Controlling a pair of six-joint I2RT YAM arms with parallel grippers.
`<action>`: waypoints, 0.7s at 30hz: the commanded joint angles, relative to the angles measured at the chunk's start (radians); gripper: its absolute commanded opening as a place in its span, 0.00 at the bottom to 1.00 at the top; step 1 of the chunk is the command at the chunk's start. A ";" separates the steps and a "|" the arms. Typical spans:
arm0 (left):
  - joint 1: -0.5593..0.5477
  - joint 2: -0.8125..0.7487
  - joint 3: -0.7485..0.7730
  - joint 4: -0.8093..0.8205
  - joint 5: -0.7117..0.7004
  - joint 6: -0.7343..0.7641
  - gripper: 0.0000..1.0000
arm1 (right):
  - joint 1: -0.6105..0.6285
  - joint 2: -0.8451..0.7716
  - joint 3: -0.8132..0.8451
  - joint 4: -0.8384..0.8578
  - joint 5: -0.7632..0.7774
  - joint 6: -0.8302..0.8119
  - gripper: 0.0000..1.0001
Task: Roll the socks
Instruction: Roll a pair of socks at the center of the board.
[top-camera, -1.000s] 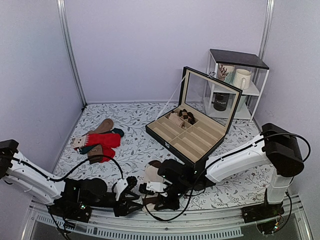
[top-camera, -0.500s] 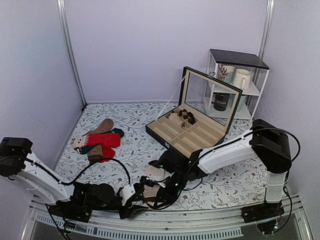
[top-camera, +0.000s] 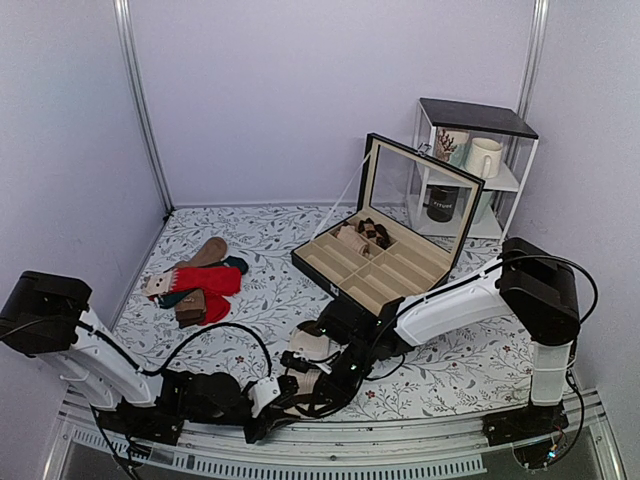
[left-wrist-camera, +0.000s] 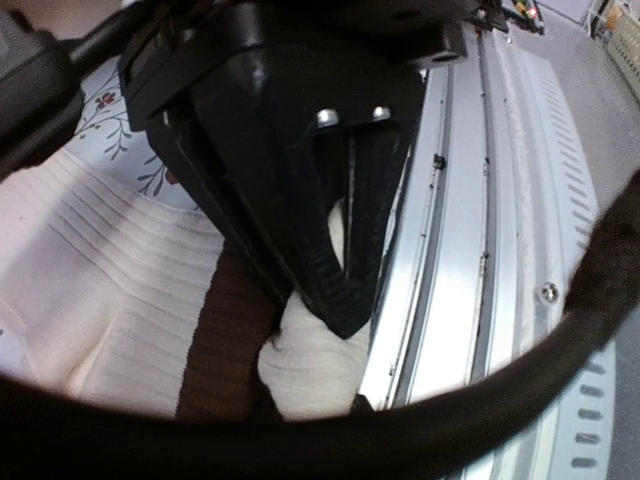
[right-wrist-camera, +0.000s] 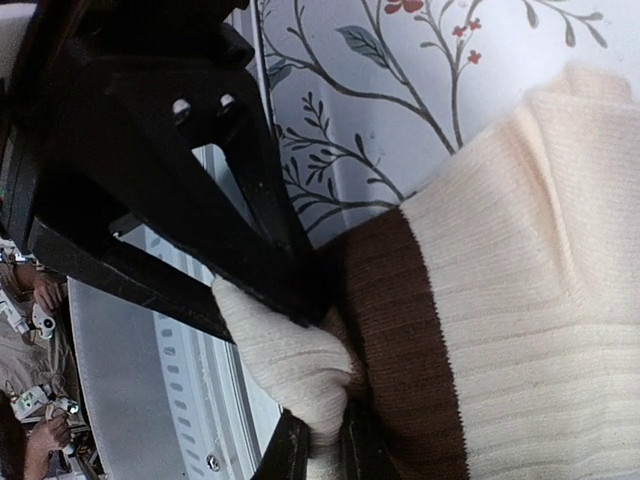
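Over on the left, well away from the work, a heap of red and tan socks (top-camera: 205, 279) lay on the flowered table (top-camera: 262, 238), untouched. Nearer me, the left gripper (left-wrist-camera: 343, 288) reached in low along the metal rail (left-wrist-camera: 470, 250) at the table's near edge. Its fingers were drawn almost together, with a small fold of cream knit pinched between them. That fold belonged to the socks (right-wrist-camera: 520, 250), the cream pair with the brown bands. They were bunched at the near edge between the two arms, part of them lying flat on the cloth and one corner gathered into a soft lump just over the rail. The right gripper (right-wrist-camera: 300, 300) met them from the other side, its fingers clamped close on that same cream lump beside a brown band. To my eye the knit was light, limp and stretchy. It would sag or unroll wherever it was left unsupported, and a thin pinch at the very edge could slip off. The thick gathered fold near the band looked like the safer place to hold while the rest was turned over. Farther right stood the open compartment box (top-camera: 345, 293), then the little shelf (top-camera: 478, 118) with its mug (top-camera: 484, 157), only the shelf well clear of the arms.
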 joint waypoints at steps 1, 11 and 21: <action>-0.014 0.014 0.022 0.032 0.027 0.013 0.15 | 0.001 0.088 -0.033 -0.111 0.097 0.018 0.04; -0.016 -0.035 0.008 0.030 0.000 0.011 0.43 | -0.002 0.096 -0.035 -0.109 0.092 0.024 0.04; -0.015 -0.029 0.013 0.037 0.013 0.030 0.23 | -0.002 0.099 -0.037 -0.105 0.087 0.028 0.04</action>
